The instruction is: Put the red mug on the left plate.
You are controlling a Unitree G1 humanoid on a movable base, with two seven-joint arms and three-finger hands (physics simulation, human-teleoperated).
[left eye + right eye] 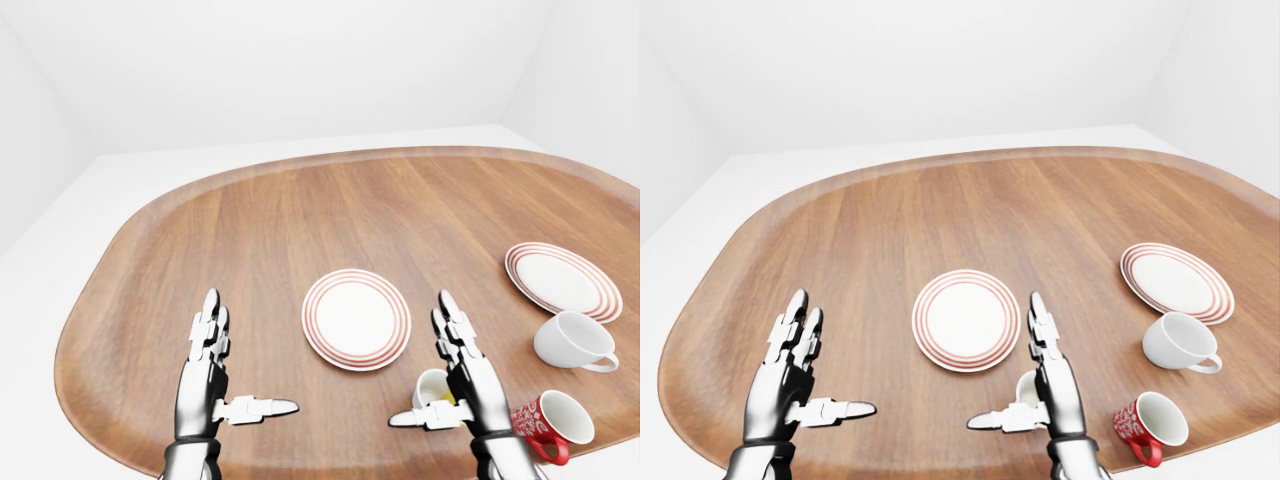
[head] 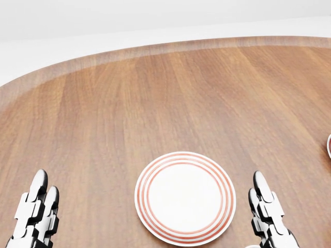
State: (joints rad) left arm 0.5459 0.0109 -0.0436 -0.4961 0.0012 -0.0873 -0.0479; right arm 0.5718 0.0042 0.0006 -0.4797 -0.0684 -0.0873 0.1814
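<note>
The red mug [image 1: 548, 423] stands upright at the lower right of the left-eye view, mouth facing up, just right of my right hand [image 1: 440, 372]. The left plate [image 1: 356, 318], white with red rings, lies flat at the middle of the wooden table [image 1: 300, 220]. My right hand is open, fingers pointing up, thumb to the left, touching nothing. My left hand [image 1: 235, 365] is open too, lower left of the plate. In the head view the plate [image 2: 185, 197] sits between the fingertips of both hands.
A second ringed plate [image 1: 562, 280] lies at the right. A white mug [image 1: 573, 342] stands upright just below it. A small white cup with yellow inside [image 1: 432, 386] sits partly behind my right hand. The table's near edge is out of view below the hands.
</note>
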